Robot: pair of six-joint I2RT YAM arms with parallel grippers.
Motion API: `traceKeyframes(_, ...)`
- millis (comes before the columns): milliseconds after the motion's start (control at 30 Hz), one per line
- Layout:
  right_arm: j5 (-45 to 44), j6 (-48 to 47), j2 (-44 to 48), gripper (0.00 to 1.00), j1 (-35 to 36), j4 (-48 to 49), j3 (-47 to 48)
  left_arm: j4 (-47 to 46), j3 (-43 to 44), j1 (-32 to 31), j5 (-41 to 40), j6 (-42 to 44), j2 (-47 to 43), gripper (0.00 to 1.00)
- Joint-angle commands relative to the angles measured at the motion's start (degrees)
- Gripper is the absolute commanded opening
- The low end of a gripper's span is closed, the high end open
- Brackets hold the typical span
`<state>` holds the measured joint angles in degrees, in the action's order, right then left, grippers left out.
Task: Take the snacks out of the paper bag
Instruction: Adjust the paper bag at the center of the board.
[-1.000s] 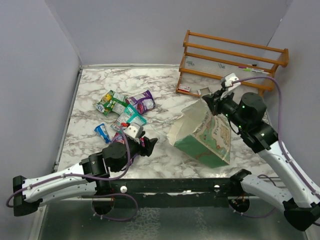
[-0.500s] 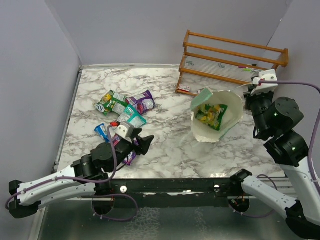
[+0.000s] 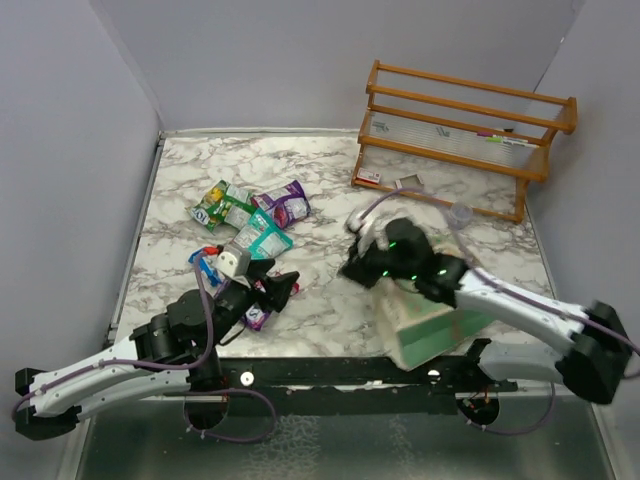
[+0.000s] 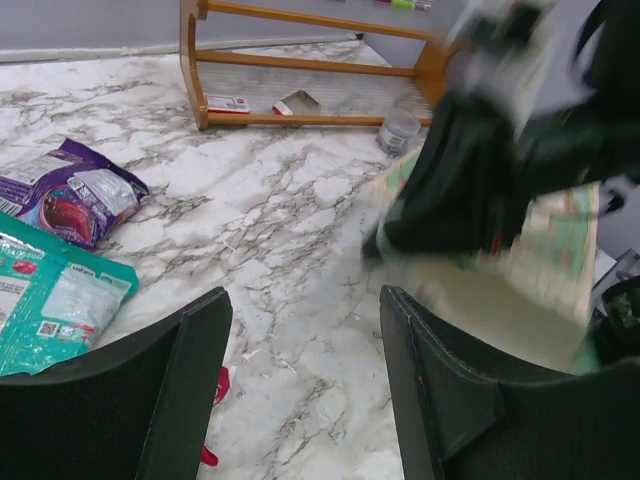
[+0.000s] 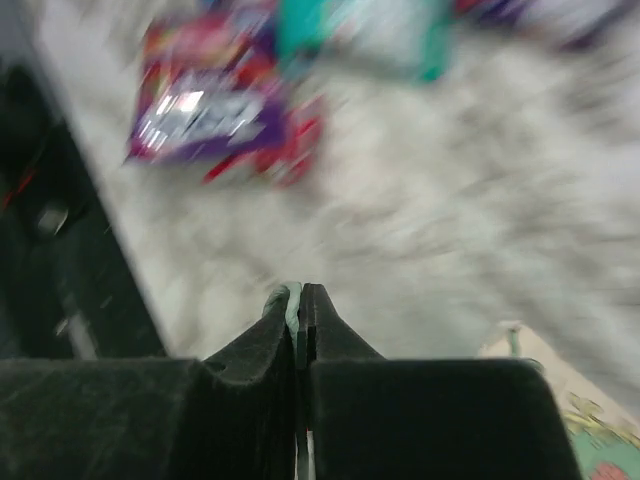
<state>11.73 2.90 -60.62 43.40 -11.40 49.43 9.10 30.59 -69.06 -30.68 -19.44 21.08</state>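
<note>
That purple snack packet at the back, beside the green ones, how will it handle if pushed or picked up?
The purple packet looks puffy and creased, so it is probably light and squashy. Its shiny film may slip in a pinch. Lying flat on the marble table, it should slide rather than roll.

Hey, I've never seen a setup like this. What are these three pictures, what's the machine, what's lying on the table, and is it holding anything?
These are two robot arms fixed at the near edge of a marble table. The wide picture looks down from above. The other two come from a camera on each wrist, so the black fingers in them belong to that arm. The left gripper is open and empty. The right gripper is shut on a thin pale-green sliver, apparently the edge of the paper bag, which sits tipped near the front edge. That wrist view is blurred. The shiny snacks lie on the table's left side, and a wooden rack stands at the back.
</note>
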Motion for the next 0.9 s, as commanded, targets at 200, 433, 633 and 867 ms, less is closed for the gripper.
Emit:
traceKeyframes(200, 15.3, 8.8, -5.0, 0.02, 4.9, 19.5, -5.2, 0.7, 1.3, 0.2, 0.4, -3.7, 7.9, 0.64)
traceKeyframes(433, 6.5, -2.3, 4.8, 0.02, -3.5, 3.2, -1.1, -8.8, -2.2, 0.2, 5.0, -4.9, 13.5, 0.65)
traceKeyframes(633, 26.5, -7.6, 8.6, 0.02, -8.7, 3.9, -2.4, -13.3, -0.3, 0.3, 9.1, -4.7, 22.3, 0.66)
traceKeyframes(867, 62.3, 7.8, -4.0, 0.02, -8.5, 15.5, -3.4, -16.9, -5.3, 0.4, 11.2, -7.5, 18.4, 0.66)
